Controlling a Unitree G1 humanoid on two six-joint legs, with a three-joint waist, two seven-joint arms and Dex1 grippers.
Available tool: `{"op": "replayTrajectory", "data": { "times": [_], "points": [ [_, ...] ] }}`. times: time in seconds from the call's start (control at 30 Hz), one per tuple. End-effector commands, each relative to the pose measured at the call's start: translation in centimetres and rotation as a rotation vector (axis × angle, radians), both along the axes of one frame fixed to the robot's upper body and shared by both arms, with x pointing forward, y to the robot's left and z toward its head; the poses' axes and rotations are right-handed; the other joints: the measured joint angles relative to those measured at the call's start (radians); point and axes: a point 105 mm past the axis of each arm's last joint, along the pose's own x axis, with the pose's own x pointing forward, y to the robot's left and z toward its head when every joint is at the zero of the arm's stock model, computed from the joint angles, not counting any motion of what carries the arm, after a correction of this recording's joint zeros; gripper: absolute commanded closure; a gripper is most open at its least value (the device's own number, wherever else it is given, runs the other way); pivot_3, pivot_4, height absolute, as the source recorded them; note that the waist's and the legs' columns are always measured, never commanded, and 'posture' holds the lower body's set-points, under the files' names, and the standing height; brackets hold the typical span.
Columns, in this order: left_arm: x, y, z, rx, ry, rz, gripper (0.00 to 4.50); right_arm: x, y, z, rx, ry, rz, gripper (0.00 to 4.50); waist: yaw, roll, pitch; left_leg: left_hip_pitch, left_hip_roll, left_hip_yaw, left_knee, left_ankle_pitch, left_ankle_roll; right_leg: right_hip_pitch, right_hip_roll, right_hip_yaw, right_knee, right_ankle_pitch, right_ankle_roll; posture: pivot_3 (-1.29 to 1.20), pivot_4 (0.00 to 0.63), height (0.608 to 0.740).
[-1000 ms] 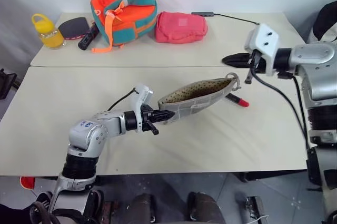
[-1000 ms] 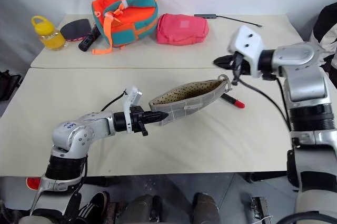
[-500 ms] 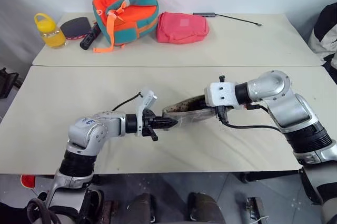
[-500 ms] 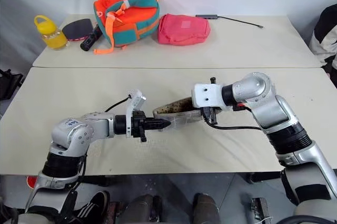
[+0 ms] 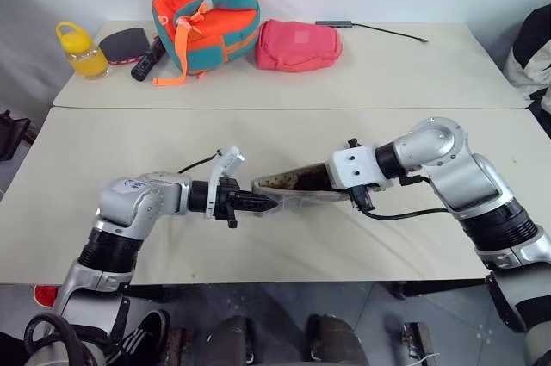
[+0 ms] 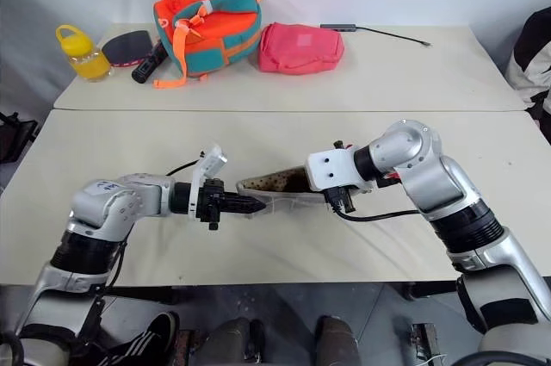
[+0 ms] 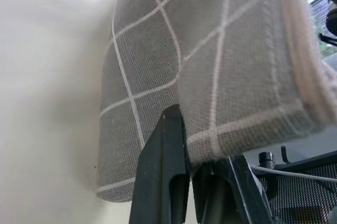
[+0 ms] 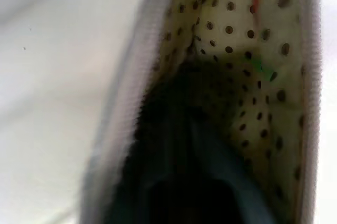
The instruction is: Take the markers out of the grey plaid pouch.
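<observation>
Now left hand [image 5: 258, 203] clamped on one end of the grey plaid pouch [image 5: 297, 195], held over the worktop [image 5: 362, 237]. Right hand [image 8: 179, 145] inside pouch's open mouth; finger spread unclear. Small green spot [image 8: 258, 66] glimpsed ahead of it.

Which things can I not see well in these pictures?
- The right gripper's fingers: head views, hidden inside the grey plaid pouch; open or shut is unclear.
- The pouch's contents: right wrist view, blurred; only a small green spot on the dotted lining, not clearly a marker.
- The left gripper's far finger: left wrist view, covered by pouch fabric it pinches.
</observation>
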Motion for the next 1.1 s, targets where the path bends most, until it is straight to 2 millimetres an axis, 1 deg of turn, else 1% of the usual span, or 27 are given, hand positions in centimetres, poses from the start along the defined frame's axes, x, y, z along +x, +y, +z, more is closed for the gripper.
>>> {"op": "replayTrajectory", "data": {
  "times": [0.03,0.13,0.23,0.33,0.4,0.53,0.63,0.77,0.87,1.0,1.1],
  "points": [
    [0.3,-0.3,0.8,-0.016,-0.046,-0.011,4.50,0.2,0.5,0.6,-0.007,-0.061,0.021,2.88,0.000,0.000,0.000,0.000,0.000,0.000,0.000,0.000,0.000,0.000,0.000,0.000,0.000,0.000,0.000,0.00,0.150,0.740],
    [0.8,-0.2,0.8,-0.033,-0.040,0.012,4.50,0.2,0.7,0.1,-0.015,-0.053,0.030,2.88,0.001,0.000,0.000,0.000,0.000,0.000,0.000,0.000,0.000,0.000,0.000,0.000,0.000,0.000,0.000,0.00,0.150,0.740],
    [0.8,-0.2,0.9,-0.038,-0.038,0.007,4.50,0.5,1.1,-0.1,-0.012,-0.066,0.032,2.88,0.000,0.000,0.000,0.000,0.000,0.000,0.001,0.000,0.000,0.000,0.000,0.000,0.001,0.000,0.000,0.00,0.150,0.740],
    [0.5,-0.7,1.0,-0.085,0.004,-0.016,4.50,1.3,1.0,-1.3,-0.053,-0.094,0.028,2.88,0.000,0.000,0.000,0.000,0.000,0.000,0.002,0.000,0.000,0.000,0.000,0.000,0.003,0.000,0.000,0.00,0.150,0.740],
    [0.5,-1.0,0.8,-0.085,0.012,-0.020,4.50,1.9,1.4,-1.9,-0.055,-0.107,0.017,2.88,-0.002,0.000,0.000,0.000,0.000,0.000,0.003,0.000,0.000,0.000,0.000,0.000,0.003,0.000,0.000,0.00,0.150,0.740],
    [0.1,-1.7,0.9,-0.083,0.011,-0.054,4.50,2.6,1.8,-1.9,-0.057,-0.153,0.017,2.88,-0.003,0.000,0.000,0.001,0.000,-0.001,0.005,0.000,0.000,0.000,0.000,0.001,0.006,0.000,0.000,0.00,0.150,0.740],
    [0.3,-1.8,0.9,-0.082,0.009,-0.052,4.50,2.8,2.1,-2.0,-0.053,-0.160,0.021,2.88,-0.002,0.000,0.000,0.000,0.000,-0.001,0.006,0.000,0.000,0.000,0.000,0.001,0.007,0.000,0.000,0.00,0.150,0.740],
    [0.3,-1.7,0.9,-0.088,0.016,-0.050,4.50,3.3,2.7,-2.9,-0.050,-0.188,0.036,2.88,-0.005,0.000,0.000,0.001,0.000,-0.001,0.007,0.000,0.000,0.000,0.000,0.001,0.007,0.000,0.000,0.00,0.150,0.740],
    [0.4,-1.8,0.6,-0.077,0.009,-0.050,4.50,3.6,2.8,-4.4,-0.078,-0.177,0.029,2.88,-0.009,0.000,0.000,0.001,0.001,-0.001,0.007,0.000,0.000,0.000,0.000,0.001,0.008,0.000,0.000,0.00,0.150,0.740],
    [0.4,-2.0,0.8,-0.084,0.007,-0.048,4.50,4.0,3.3,-4.9,-0.062,-0.181,0.019,2.88,-0.019,-0.001,-0.001,0.002,0.001,-0.001,0.006,0.000,0.000,0.001,0.000,0.001,0.009,0.000,-0.001,0.00,0.150,0.740],
    [0.4,-2.0,0.8,-0.085,0.004,-0.043,4.50,3.9,3.1,-5.8,-0.084,-0.152,0.019,2.88,-0.026,-0.001,-0.001,0.002,0.001,-0.001,0.006,0.000,0.000,0.001,0.000,0.001,0.009,0.000,0.000,0.00,0.150,0.740]
  ]
}}
